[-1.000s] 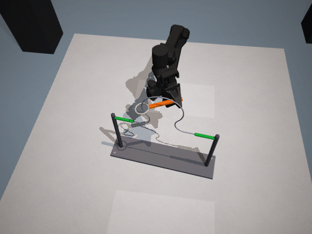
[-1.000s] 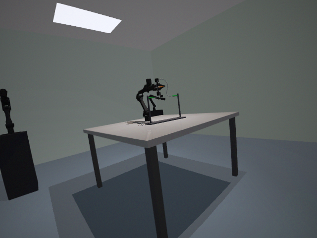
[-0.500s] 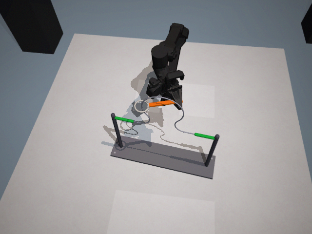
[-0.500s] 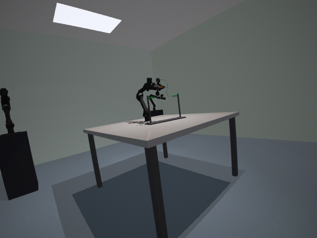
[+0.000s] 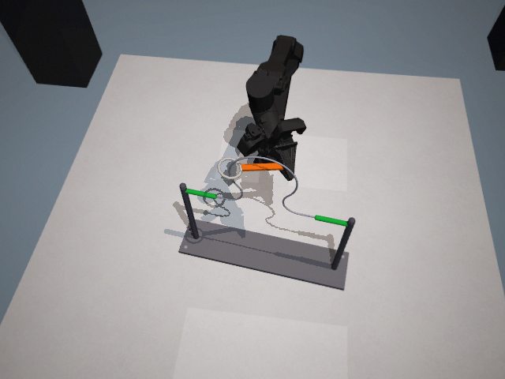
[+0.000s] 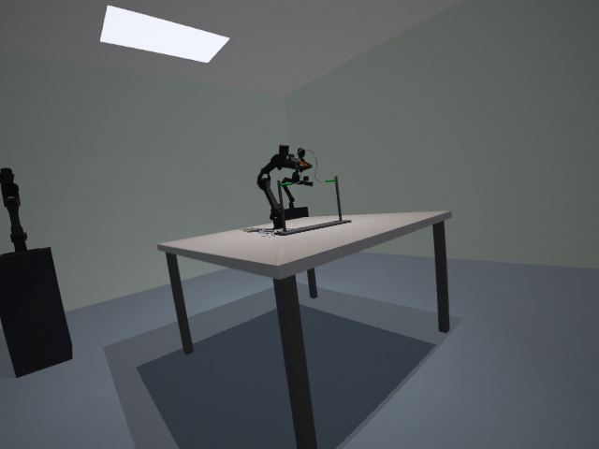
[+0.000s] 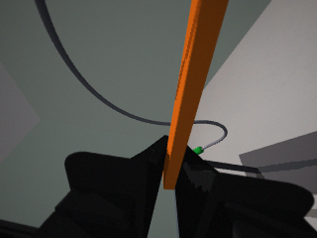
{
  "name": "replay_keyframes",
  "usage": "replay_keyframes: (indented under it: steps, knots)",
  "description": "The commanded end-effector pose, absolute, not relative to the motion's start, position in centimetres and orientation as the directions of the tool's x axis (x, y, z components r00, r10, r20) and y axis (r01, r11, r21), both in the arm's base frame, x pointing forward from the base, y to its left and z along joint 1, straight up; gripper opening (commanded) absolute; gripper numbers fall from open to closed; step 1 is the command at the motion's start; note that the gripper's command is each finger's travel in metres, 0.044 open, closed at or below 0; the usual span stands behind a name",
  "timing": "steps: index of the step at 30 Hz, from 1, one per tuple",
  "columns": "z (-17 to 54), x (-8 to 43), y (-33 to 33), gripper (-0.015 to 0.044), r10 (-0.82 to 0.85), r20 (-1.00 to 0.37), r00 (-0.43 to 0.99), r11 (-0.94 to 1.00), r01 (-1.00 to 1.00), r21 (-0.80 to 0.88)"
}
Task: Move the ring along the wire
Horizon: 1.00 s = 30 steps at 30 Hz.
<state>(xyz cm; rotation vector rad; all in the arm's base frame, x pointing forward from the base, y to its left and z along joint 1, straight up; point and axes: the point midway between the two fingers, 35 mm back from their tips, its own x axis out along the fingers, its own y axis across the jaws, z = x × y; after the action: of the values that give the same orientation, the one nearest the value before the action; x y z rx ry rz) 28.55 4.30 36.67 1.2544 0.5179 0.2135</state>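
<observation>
My gripper [image 5: 286, 167] [image 7: 170, 140] is shut on the far end of the orange handle [image 5: 260, 166] [image 6: 303, 163] [image 7: 200, 64]. The pale ring [image 5: 230, 178] at the handle's other end is around the thin grey wire [image 5: 296, 183] [image 7: 86, 86], on the rising stretch left of the big arch. The handle points right from the ring and looks close to the wire at the arch; whether they touch is unclear. The left green part [image 5: 200, 193] [image 6: 286, 183] and right green part [image 5: 331, 220] [image 6: 330, 181] bear no ring. The ring is outside the wrist view.
The left post [image 5: 189, 212] [image 6: 282, 208] and right post [image 5: 342, 245] [image 6: 338, 200] stand on a grey base [image 5: 260, 257] on the white table [image 5: 102, 285] [image 6: 241, 253]. Another black arm [image 6: 16, 217] stands on a black pedestal [image 6: 34, 309] away from the table.
</observation>
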Motion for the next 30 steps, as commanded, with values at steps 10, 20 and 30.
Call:
replay_keyframes:
  steps: [10, 20, 30]
  knots:
    - [36.2, 28.6, 4.1, -0.015, 0.373, -0.343, 0.862, 0.471, 0.143, 0.87]
    - [35.7, 28.5, 3.8, -0.015, 0.319, -0.404, 0.857, 0.582, 0.159, 0.797]
    - [35.3, 28.5, 3.5, -0.015, 0.258, -0.456, 0.852, 0.683, 0.173, 0.71]
